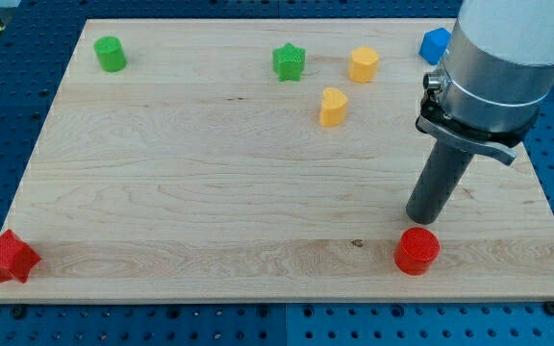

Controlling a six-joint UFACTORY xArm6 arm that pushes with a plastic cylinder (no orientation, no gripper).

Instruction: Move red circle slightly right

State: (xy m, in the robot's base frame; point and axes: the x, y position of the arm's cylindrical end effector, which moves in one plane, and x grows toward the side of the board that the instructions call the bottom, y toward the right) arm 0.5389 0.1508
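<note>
Your red circle (417,251) sits near the board's bottom edge at about 5 o'clock; my tip (421,220), a bare rod grasping nothing, stands just beside it at its 12 o'clock. Judged from this, the rightward push isn't visibly begun; the tip needs to get round to the circle's 9 o'clock. No containers on the wooden board (210,192).

The arm's grey housing (508,48) hides part of the blue block (435,44), shape unclear.

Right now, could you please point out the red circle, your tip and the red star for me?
red circle (417,249), camera view, on its flat top face.
my tip (421,219), camera view, the rod's lower end, just above the circle toward the view's top.
red star (8,257), camera view, its centre, at the board's bottom-left corner.
</note>
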